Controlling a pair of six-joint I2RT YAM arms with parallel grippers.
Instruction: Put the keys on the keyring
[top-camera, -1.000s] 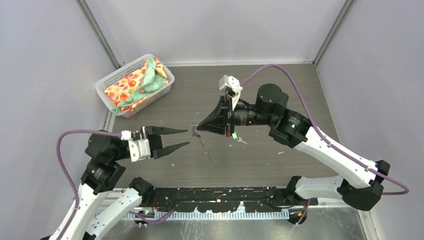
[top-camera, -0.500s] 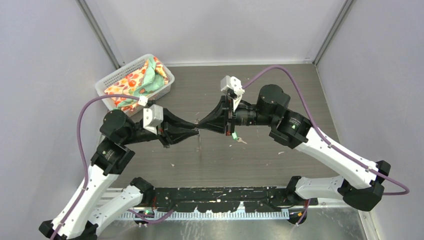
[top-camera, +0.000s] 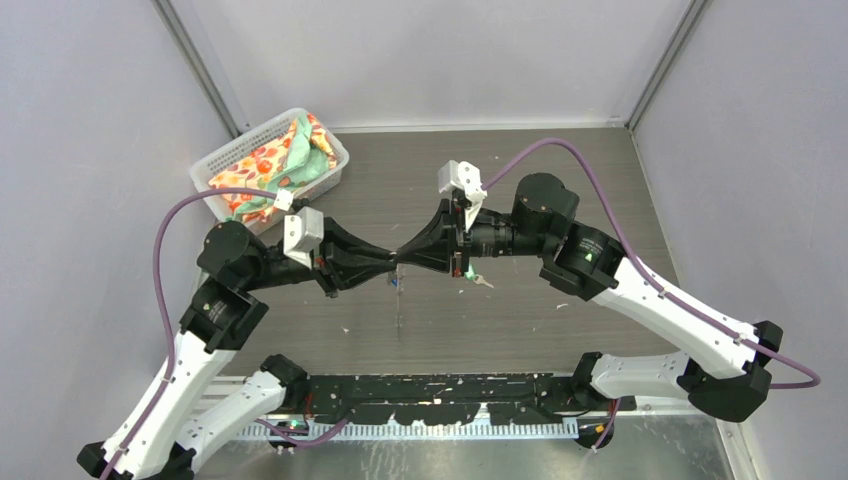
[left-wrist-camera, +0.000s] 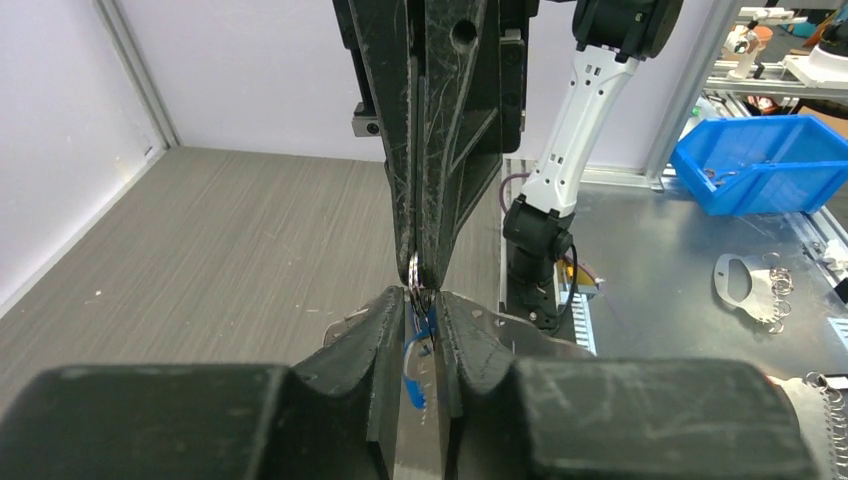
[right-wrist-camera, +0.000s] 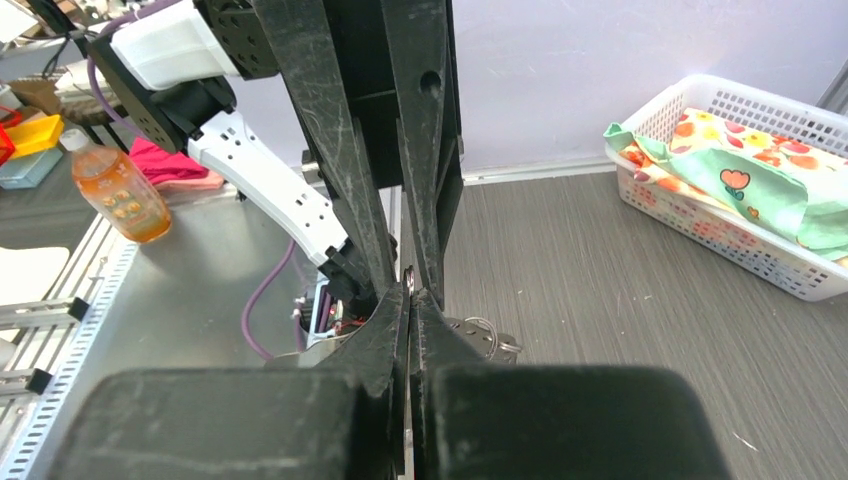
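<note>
Grey wood-grain counter beneath both arms. White mesh basket of patterned cloth at the far left corner, well apart from the work.

Arms reaching in from the left and right edges, meeting tip to tip above the middle of the counter, a little left of centre.

Right pincer pointing left, pressed fully closed on the keyring, visible only as a small silver curl at the very tips in the left wrist view.

Left pincer pointing right, head-on to its partner, fingers drawn in to a narrow slot around the blue key. Hard to say whether pinching it or merely flanking it.

Blue key just below the ring, apparently hanging, long axis close to vertical, lying inside the left pincer's slot and so nearer that arm. Impossible to tell whether threaded on the wire yet.

Green key flat on the counter just under the right pincer's body, on its near-edge side, apart from the ring.

Probably next: easing the blue key's hole along the wire, with everything depending on key and ring staying lined up between the two sets of tips. Green key not yet begun.
</note>
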